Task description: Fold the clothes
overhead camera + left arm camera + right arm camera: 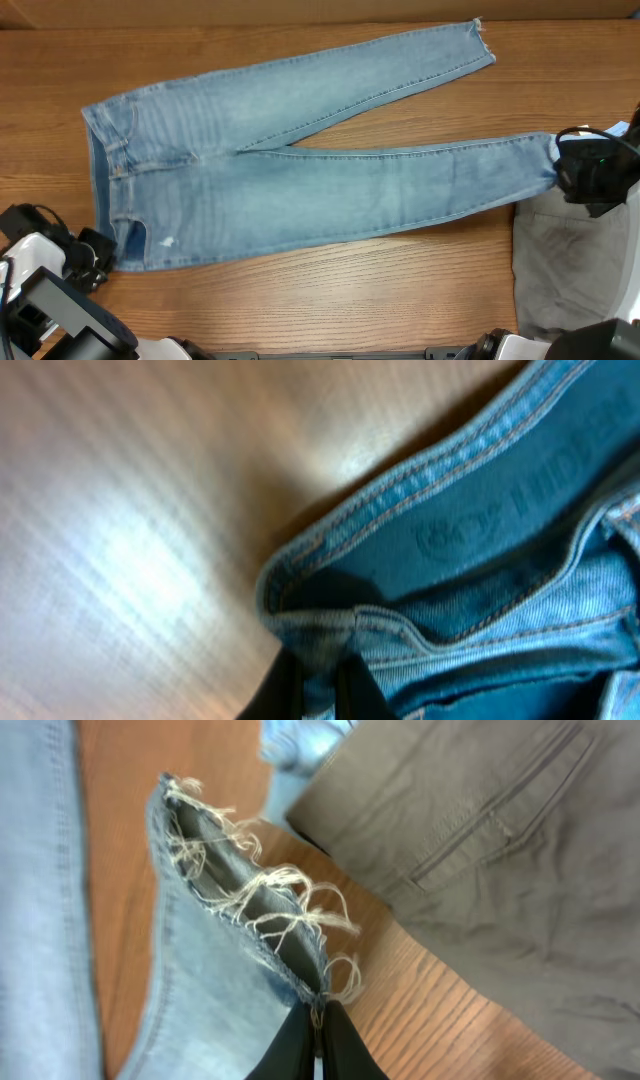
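Denim is all over this one: the jeans [300,170] are spread across the wooden table [350,310], the near leg's hem held up off it, waist to the left, both legs running off right in a narrow V, nothing folded yet. At the near corner of the waistband [430,530] the left gripper [320,695] is pinched tight on the cloth. From the wrist view it looks like it only has the very edge, so my worry is that a lift or drag pulls the fabric straight out of the jaws. Over at the other end the right gripper [318,1040] is clamped on the frayed hem [260,890] of the near leg, again right at the tip. It may be holding threads and one layer rather than the whole cuff, and if so the leg would sag open or drop halfway through. That hem also hangs just beside the grey trousers [500,850] heaped at the right edge, touching or not I can't tell, so sweeping the leg over could snag them or drag them along. And the two arms hold opposite ends of one long side. If they don't move together the cloth goes taut and something slips, or the far leg trails and the fold comes out crooked.
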